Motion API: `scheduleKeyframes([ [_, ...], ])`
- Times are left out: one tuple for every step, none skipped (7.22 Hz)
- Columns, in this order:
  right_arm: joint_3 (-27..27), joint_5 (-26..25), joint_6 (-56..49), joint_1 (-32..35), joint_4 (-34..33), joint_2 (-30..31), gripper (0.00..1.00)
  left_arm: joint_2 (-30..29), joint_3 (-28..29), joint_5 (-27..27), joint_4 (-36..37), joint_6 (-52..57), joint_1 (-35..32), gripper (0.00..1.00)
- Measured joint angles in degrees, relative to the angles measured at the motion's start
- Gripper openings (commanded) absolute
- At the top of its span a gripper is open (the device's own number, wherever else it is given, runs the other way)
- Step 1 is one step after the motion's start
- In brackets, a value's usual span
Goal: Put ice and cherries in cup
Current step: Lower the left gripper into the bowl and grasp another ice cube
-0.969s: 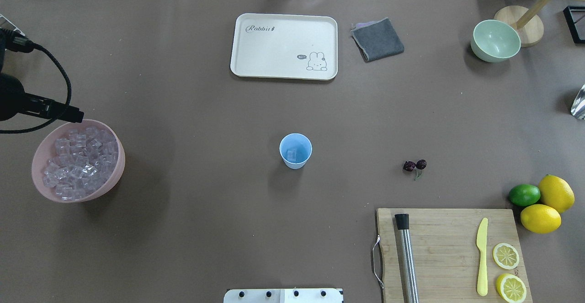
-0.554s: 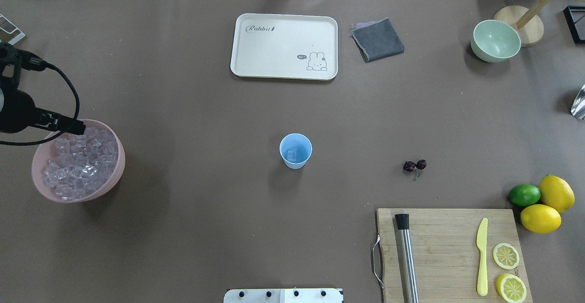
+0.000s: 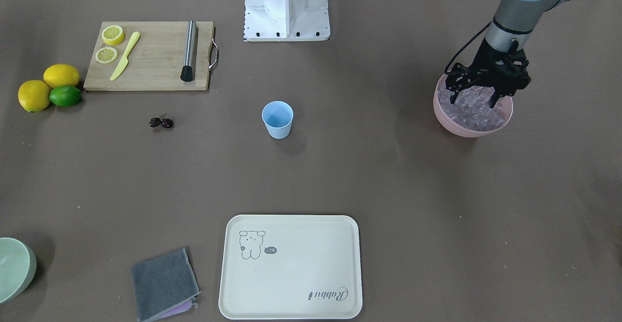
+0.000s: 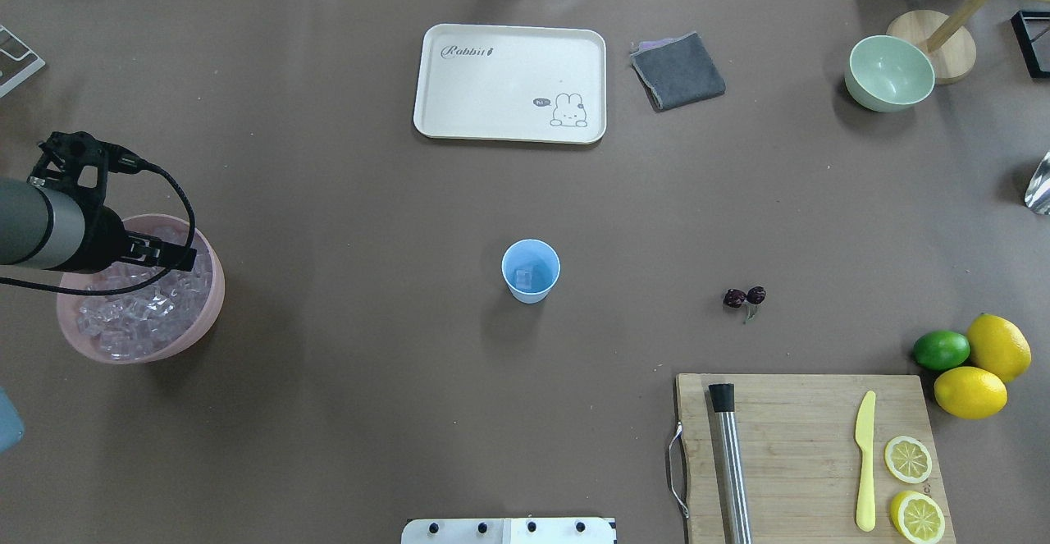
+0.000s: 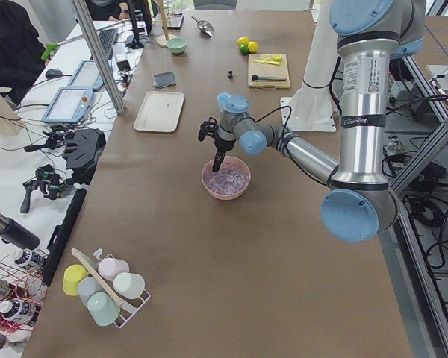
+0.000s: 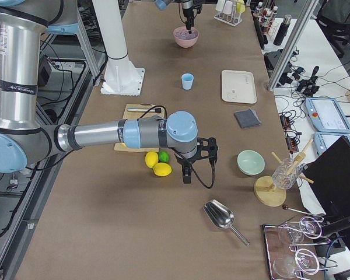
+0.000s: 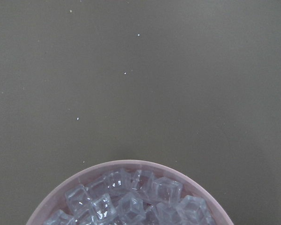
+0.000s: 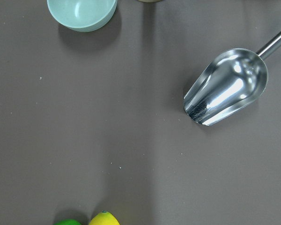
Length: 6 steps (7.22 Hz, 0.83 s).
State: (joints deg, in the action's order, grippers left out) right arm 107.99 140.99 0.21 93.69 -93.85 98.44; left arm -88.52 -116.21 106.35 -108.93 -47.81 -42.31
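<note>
Fingers (image 3: 453,93) of the left gripper (image 3: 474,101) are held spread wide apart and pointed down into the pink bowl (image 3: 466,130), over the heaped ice (image 3: 474,113). Nothing is seen gripped between them, and whether the tips touch the cubes cannot be told. In the left wrist view only the bowl's far rim and the nearest cubes are shown, with bare table beyond.

The cup (image 3: 277,119) is stood upright near the middle of the table (image 3: 388,176), well apart from the pink bowl, and a single piece of ice is seen at its bottom in the overhead view. The cherries (image 3: 161,123) are laid on the table on the cup's other side, between the cup and the cutting board (image 3: 150,64), touching neither.

The right gripper (image 6: 188,172) is shown only from the table's end, held high above the table near the lemons (image 6: 157,164) and the lime (image 6: 163,156); how far it is opened cannot be told. Below its wrist camera a metal scoop (image 8: 227,89) and the pale green bowl (image 8: 82,13) are seen.
</note>
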Motion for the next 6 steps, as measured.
scheduleKeyframes([
  [0.0, -0.1, 0.0, 0.0, 0.0, 0.0, 1.0, 0.4, 0.3, 0.1, -0.2, 0.1, 0.9, 0.97],
  [0.0, -0.1, 0.0, 0.0, 0.1, 0.0, 1.0, 1.4, 0.3, 0.3, -0.6, 0.3, 1.4, 0.97],
  [0.0, -0.1, 0.0, 0.0, 0.1, 0.0, 1.0, 2.3, 0.3, 0.4, -1.4, 0.5, 1.6, 0.96],
  [0.1, -0.1, 0.0, 0.0, 0.1, 0.0, 1.0, 2.7, 0.4, 1.1, -2.0, 0.6, 1.7, 0.95],
  [0.2, -0.2, 0.0, 0.0, 0.1, 0.0, 1.0, 2.9, 0.5, 2.3, -2.4, 0.6, 1.9, 0.89],
  [0.5, -0.2, 0.0, 0.0, 0.2, 0.0, 1.0, 2.9, 0.7, 3.1, -2.8, 0.5, 2.2, 0.88],
])
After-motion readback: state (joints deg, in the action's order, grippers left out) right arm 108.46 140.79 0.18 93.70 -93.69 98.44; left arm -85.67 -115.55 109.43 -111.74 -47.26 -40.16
